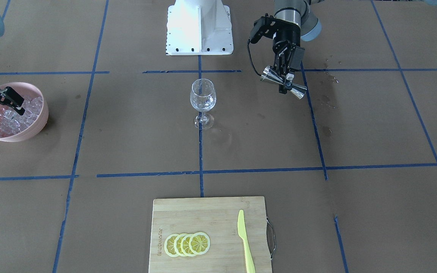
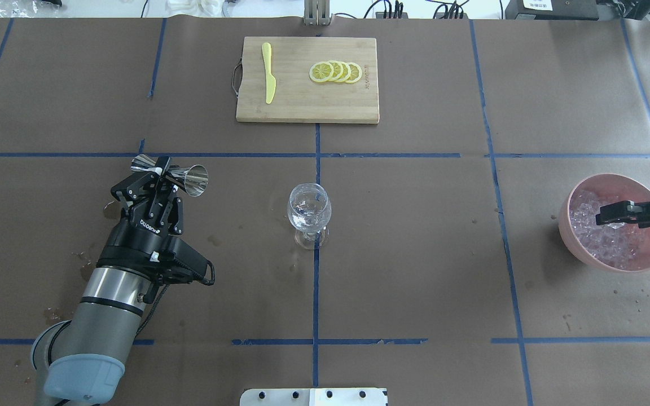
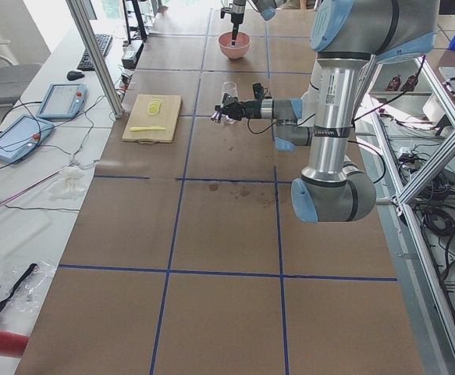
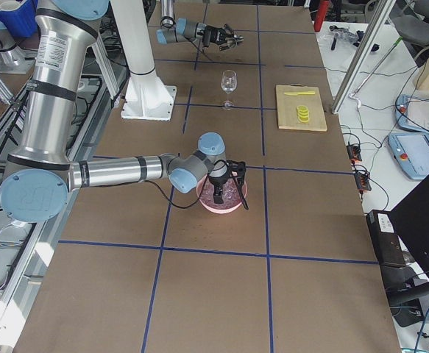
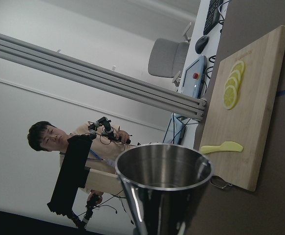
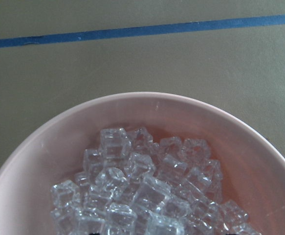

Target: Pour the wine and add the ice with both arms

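Observation:
My left gripper is shut on a steel double-ended jigger, held sideways above the table, to the robot's left of the clear stemmed wine glass. The jigger's open cup shows at the bottom middle of the left wrist view. My right gripper hangs open and empty just over the ice, a heap of clear cubes in a pink bowl. The glass stands upright at the table's middle and holds something clear.
A wooden cutting board at the operators' edge carries several lemon slices and a yellow plastic knife. The white pedestal stands behind the glass. Wet spots mark the paper near the left arm.

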You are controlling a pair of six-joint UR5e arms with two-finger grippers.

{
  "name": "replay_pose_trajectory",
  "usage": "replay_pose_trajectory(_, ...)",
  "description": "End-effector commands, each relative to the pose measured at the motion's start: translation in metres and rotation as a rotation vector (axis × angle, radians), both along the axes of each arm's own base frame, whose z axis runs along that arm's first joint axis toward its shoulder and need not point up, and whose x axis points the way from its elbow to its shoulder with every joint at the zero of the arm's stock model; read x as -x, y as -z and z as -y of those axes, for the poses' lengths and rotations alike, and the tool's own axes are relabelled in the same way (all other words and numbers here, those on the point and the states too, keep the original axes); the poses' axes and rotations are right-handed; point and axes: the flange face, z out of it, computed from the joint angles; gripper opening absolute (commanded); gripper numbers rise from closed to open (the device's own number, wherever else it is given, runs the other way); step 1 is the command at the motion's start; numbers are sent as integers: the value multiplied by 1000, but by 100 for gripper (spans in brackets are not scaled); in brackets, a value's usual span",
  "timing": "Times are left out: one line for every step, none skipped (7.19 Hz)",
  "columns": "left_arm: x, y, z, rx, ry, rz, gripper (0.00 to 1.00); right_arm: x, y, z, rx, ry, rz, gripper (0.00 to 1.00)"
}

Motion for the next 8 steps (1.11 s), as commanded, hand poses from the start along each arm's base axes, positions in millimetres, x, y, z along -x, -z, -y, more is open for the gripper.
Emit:
replay_pose_trajectory(8, -12, -1, -1, 0, -7, 0, 0, -1, -1, 6, 0, 0, 33)
replay_pose_trajectory(15, -23, -2, -1, 0, -6, 0, 0, -1, -1, 4, 1, 0, 21)
replay_pose_trajectory(20, -30, -3, -1, 0, -8, 0, 0, -1, -1, 3, 2, 0, 16)
replay_pose_trajectory(23, -34, -3, -2, 2, -13, 0, -1, 1, -1, 0, 1, 2, 9)
replay_pose_trajectory(27, -42, -4, -1, 0, -9, 0, -2, 5, -1, -8, -1, 6, 0)
replay_pose_trajectory(33, -48, -5, -4, 0, -22, 0, -6, 16, -2, -23, -6, 18, 0)
replay_pose_trajectory(40, -57, -6, -3, 2, -19, 0, -11, 31, -9, -37, -6, 31, 0)
replay_pose_trajectory(48, -67, -7, -3, 2, -24, 0, -16, 46, -9, -55, -12, 51, 0)
